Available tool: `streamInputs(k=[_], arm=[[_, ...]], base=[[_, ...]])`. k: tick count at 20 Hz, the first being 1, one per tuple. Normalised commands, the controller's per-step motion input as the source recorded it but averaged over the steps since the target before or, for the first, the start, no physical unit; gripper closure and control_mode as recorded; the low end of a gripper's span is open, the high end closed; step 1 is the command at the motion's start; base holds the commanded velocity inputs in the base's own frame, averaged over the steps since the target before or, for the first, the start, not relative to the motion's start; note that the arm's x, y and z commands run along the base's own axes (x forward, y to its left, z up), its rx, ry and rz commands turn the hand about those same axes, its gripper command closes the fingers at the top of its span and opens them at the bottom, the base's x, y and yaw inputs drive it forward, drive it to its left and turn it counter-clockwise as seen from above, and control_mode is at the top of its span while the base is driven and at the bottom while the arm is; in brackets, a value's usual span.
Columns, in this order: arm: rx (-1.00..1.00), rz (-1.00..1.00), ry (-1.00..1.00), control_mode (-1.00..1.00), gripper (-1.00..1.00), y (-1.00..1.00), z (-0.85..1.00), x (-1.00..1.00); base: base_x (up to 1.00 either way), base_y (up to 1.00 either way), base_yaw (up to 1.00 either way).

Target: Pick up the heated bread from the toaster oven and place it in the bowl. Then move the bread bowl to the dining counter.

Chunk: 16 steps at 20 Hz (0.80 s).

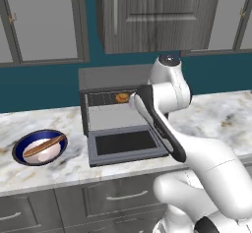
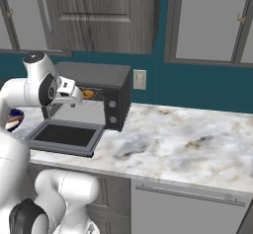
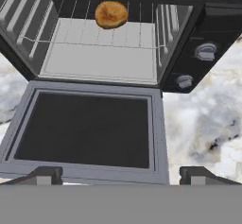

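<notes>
The open gripper (image 3: 120, 173) hangs above the lowered oven door (image 3: 85, 128), with the bun (image 3: 111, 14) straight ahead, deep on the rack.

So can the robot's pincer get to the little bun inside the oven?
Probably yes. The toaster oven has its door dropped flat, the pincer is open and facing in, and nothing sits before the bun at the back.

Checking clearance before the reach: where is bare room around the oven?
Bare marble counter stretches right of the dark grey toaster oven. The lowered glass door fills the front. Left, the blue-rimmed bowl with a brown stick crowds it.
</notes>
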Motion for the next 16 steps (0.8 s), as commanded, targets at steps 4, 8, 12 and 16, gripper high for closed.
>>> streamInputs(k=[4,8,12,16], arm=[[0.06,0.0,-0.08,-1.0,-1.0,0.48,-0.18,0.0],[0.02,0.0,0.0,-1.0,-1.0,0.12,-0.01,0.0],[0.0,0.0,0.0,-1.0,-1.0,0.0,0.0,0.0],[0.0,0.0,-0.08,-1.0,-1.0,0.05,0.0,0.08]], base=[[0.0,0.0,0.0],[0.0,0.0,0.0],[0.0,0.0,0.0],[0.0,0.0,0.0]])
